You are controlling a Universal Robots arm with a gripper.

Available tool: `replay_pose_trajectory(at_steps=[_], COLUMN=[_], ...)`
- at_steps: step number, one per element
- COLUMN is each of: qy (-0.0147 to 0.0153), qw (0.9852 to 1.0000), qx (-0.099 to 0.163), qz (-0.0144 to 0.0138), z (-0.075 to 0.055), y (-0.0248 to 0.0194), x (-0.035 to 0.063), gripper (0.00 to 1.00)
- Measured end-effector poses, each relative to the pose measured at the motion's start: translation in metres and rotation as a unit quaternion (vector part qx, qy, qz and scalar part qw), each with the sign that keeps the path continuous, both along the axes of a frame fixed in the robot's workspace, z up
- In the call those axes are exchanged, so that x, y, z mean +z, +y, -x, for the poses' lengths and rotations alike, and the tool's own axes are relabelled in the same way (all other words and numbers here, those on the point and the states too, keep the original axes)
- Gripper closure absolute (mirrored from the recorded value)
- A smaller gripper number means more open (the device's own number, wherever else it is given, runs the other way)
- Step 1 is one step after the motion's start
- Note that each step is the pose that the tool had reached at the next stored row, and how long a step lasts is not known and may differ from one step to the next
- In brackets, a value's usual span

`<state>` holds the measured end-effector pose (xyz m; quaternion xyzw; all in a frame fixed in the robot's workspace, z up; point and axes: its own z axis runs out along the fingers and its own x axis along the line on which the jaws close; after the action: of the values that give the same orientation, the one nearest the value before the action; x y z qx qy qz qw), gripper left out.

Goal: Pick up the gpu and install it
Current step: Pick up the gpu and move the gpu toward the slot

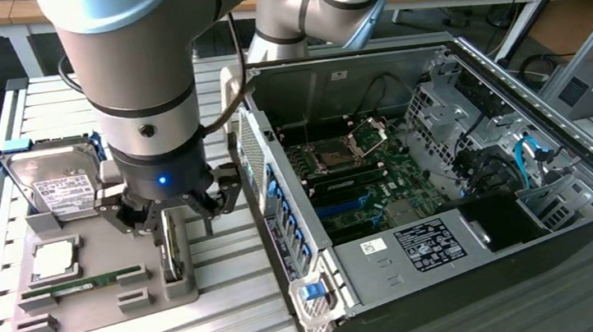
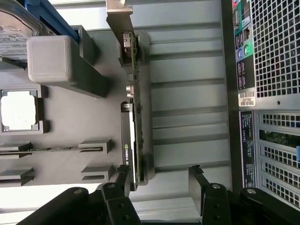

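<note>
Under your wrist, fingers (image 2: pixel 197 178) spread wide either side of one end of the gpu (image 2: pixel 133 117), gripping nothing. It stands on edge in the gray holder (image 2: pixel 70 122), likely so you can pinch its faces. Beyond, the open PC case (image 1: pixel 440 159) sits on the desk (image 1: pixel 234 305).

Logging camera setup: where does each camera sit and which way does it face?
Exterior view: raised, looking down on the grey parts tray and open black computer case; the grey arm and end effector show.
Wrist view: on the wrist, looking down past black fingertips at the tray.
Shared: the thin dark, green-edged graphics card, standing on edge between those open fingertips.
</note>
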<state>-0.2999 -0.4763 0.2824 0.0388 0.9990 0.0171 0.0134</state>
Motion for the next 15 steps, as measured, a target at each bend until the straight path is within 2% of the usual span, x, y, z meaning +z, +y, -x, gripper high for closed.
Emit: replay_pose_trajectory(at_steps=[8,12,15], qy=[-0.0001,-0.0001,-0.0001], qw=[1.0,1.0,1.0], qx=[0.0,0.0,0.0], qz=[0.0002,0.0002,0.0004], z=[0.006,0.015,0.016], y=[0.0199,0.0268,0.0309], x=[-0.0031,-0.005,-0.0079], gripper=[0.38,0.38,0.38])
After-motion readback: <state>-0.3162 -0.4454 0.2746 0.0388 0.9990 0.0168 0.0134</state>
